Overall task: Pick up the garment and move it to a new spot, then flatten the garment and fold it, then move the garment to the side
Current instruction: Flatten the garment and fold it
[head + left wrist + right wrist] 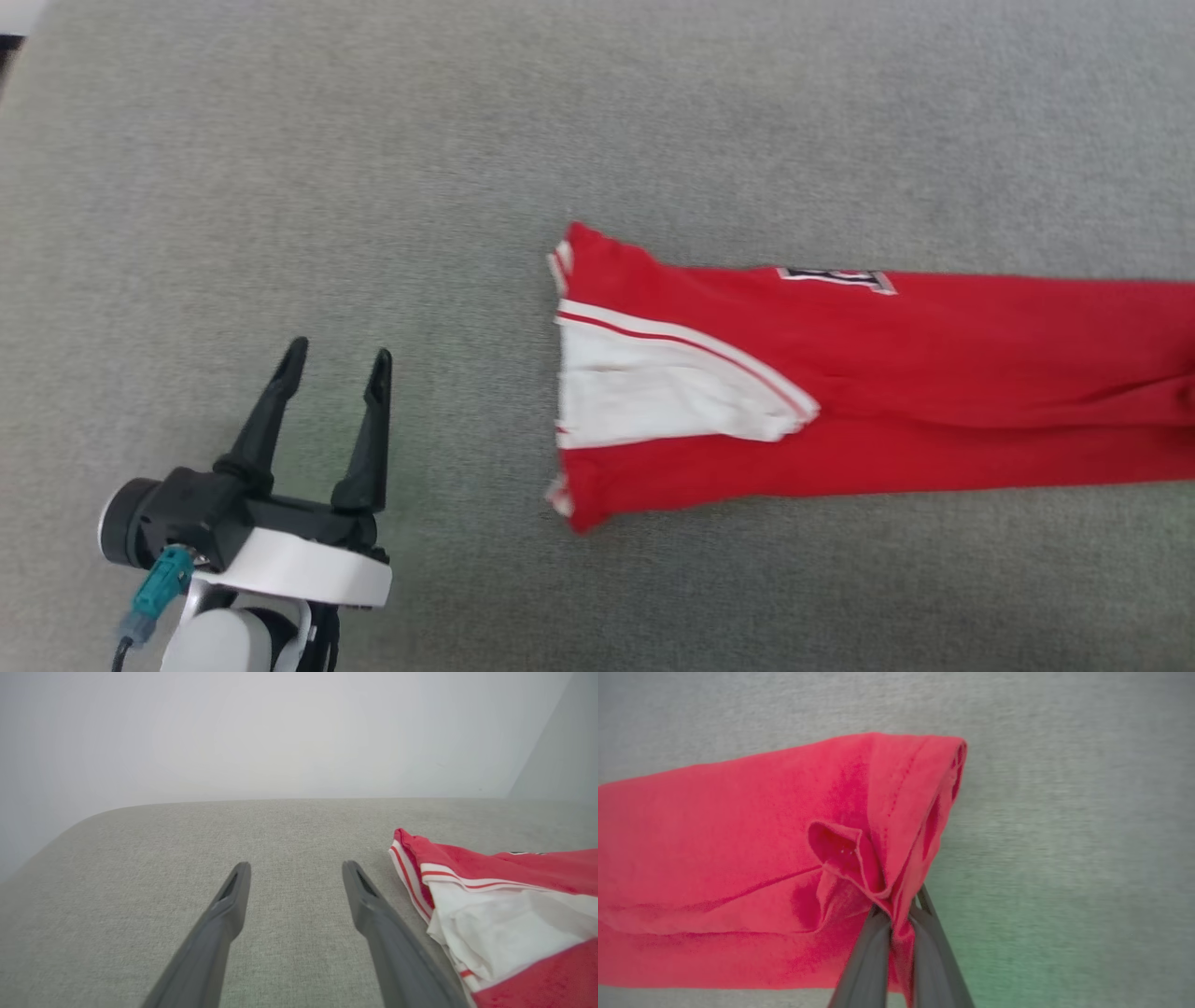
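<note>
Surface: a grey woven cloth surface (373,140) runs past every edge of the head view. In the left wrist view its far rounded edge meets a pale wall (280,732).

Garment: the red garment (934,373) lies on the surface as a long folded band on the robot's right. Its right end is cut off by the head view's right edge.

Garment's far end: in the right wrist view the stitched hem end (920,779) curls over on itself. The picture is soft, so I cannot tell whether this end rests on the surface or hangs above it.

Sleeve end: a white sleeve end (653,392) with thin red and white stripe trim lies on top of the band at its left end. Its lower edge is rumpled.

Left gripper: the left gripper (339,350) is low on the left, well apart from the garment in the head view. Its fingers are spread wide with nothing between them, above bare grey cloth.

Right gripper: the right gripper (899,905) has its two dark fingers pressed together on a bunched fold of red fabric near the hem end. The fingertips are partly buried in the cloth.

Print: a white and dark print (836,277) sits at the band's upper fold. Part of it is tucked under and it cannot be read.

Plug: a teal plug (159,579) sticks out of the left wrist.
</note>
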Motion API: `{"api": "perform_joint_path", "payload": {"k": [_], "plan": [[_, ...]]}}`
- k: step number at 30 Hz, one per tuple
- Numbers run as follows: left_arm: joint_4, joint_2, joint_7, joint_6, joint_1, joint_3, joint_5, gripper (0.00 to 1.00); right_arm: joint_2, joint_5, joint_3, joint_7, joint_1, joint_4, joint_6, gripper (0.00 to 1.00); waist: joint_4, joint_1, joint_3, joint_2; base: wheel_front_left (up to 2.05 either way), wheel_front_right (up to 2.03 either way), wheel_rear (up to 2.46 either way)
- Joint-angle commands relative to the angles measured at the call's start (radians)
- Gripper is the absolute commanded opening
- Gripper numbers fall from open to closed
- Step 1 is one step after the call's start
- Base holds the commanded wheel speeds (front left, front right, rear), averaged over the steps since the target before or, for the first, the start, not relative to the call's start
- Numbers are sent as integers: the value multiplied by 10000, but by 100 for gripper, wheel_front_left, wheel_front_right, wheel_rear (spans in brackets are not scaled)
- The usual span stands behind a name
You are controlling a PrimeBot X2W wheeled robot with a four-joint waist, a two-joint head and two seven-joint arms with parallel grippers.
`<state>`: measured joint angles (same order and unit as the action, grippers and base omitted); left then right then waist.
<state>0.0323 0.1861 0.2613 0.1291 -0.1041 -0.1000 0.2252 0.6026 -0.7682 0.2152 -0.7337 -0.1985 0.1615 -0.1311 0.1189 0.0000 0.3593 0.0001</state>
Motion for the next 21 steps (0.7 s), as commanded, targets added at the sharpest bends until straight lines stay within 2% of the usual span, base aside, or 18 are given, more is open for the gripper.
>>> {"api": "perform_joint_path", "payload": {"k": [1, 5, 15, 18, 21], "plan": [[-49, -38, 48, 19, -185, 53, -72, 100, 120, 72, 169, 71, -115, 51, 8, 0, -145, 0, 131, -1, 0, 0, 0], [-135, 48, 48, 19, -258, 136, 144, 100, 422, 114, 860, 117, -192, 196, 6, 0, -407, 0, 350, -1, 0, 0, 0], [-176, 176, 49, 19, -569, 442, -95, 100, 1156, 173, 3138, 162, 156, 478, 6, 0, -884, 0, 688, -1, 0, 0, 0], [-122, 147, 49, 19, -559, 474, -126, 100, 1138, 114, 3302, 183, 306, 300, 6, 0, -963, 0, 649, -1, 0, 0, 0], [-64, 127, 49, 19, -483, 460, -134, 100, 1065, -16, 2987, 190, 564, -199, 5, 0, -1026, 0, 541, -1, 0, 0, 0]]}}
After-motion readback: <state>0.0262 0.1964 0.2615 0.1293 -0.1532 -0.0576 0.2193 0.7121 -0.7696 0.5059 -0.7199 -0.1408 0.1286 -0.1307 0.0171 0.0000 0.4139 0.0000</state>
